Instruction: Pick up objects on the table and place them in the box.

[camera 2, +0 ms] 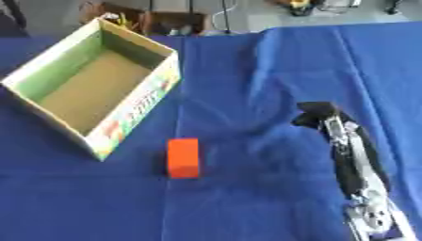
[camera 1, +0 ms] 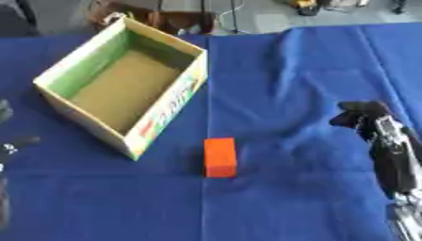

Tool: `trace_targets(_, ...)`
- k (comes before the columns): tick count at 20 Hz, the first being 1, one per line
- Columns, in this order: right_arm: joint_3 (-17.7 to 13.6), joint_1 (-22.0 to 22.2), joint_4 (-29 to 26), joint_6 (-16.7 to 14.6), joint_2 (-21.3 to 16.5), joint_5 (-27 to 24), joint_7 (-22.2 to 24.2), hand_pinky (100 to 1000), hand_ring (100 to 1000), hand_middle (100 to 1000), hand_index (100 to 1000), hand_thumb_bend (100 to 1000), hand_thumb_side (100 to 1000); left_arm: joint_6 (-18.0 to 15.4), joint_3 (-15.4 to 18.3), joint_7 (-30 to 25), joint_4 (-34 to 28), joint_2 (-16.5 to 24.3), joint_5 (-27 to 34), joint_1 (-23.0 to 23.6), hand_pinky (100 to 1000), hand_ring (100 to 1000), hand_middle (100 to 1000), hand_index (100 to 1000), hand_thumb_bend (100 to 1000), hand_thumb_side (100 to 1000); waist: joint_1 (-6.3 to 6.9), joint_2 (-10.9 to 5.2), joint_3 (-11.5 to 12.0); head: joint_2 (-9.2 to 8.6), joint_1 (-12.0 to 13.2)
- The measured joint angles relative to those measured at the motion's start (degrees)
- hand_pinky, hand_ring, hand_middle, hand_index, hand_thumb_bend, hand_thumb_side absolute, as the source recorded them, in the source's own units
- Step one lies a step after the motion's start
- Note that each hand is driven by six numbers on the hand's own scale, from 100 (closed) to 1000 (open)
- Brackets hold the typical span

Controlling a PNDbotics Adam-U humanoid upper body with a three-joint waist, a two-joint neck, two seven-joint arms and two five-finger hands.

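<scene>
Right arm: nearest to me, it comes in from the lower right corner and runs up over the blue cloth point(camera 1: 288, 70), black with silver parts.
Table: I see it covered by the blue cloth, creased in a few lines, with the floor and some clutter past its far edge.
Box point(camera 1: 169, 106): open cardboard, standing upright on the cloth at the upper left, turned at an angle to the table edge; green inner walls, a brown bottom, and coloured print on the outer wall that faces the block. I see nothing inside it.
Right hand point(camera 2: 317, 115): at the end of the arm, right of centre, over the cloth and holding nothing. It is a dark lump from my view; I cannot tell whether the fingers are straight or curled.
Block point(camera 1: 220, 156): orange, lying flat on the cloth near the middle, long side pointing away from me. It sits just beside the box's near corner, not touching it, and well apart from the right hand.
Left hand point(camera 1: 6, 141): only dark bits show at the left edge of the left eye view, below the box; I cannot tell how the fingers are set.
</scene>
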Motion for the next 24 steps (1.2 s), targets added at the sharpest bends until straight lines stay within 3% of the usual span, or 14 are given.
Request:
trace_targets(9,0.0,0.0,0.0,0.0,0.0,0.1,0.0,781,659,560,754,100,1000,0.0,0.0,0.0,0.0,0.0,0.0,0.0,615,907,807,704,100,994,0.08,0.04,0.0,0.01,0.0)
trace_targets(12,0.0,-1.4,0.0,-0.7,-0.9,1.3,0.2,782,683,592,779,100,960,0.0,0.0,0.0,0.0,0.0,0.0,0.0,615,907,807,704,100,994,0.08,0.09,-0.1,0.01,0.0)
trace_targets(18,0.7,-9.5,0.0,-3.8,-8.5,11.1,4.7,802,739,673,850,100,890,0.0,0.0,0.0,0.0,0.0,0.0,0.4,615,907,808,703,100,993,-0.16,0.02,-0.1,0.02,-0.1)
trace_targets(24,3.4,-17.3,0.0,-4.6,-14.5,21.8,13.1,812,768,717,887,100,917,0.2,0.0,-0.2,0.0,0.0,0.0,0.6,614,907,808,703,100,993,-0.26,-0.22,0.3,0.04,-0.6)
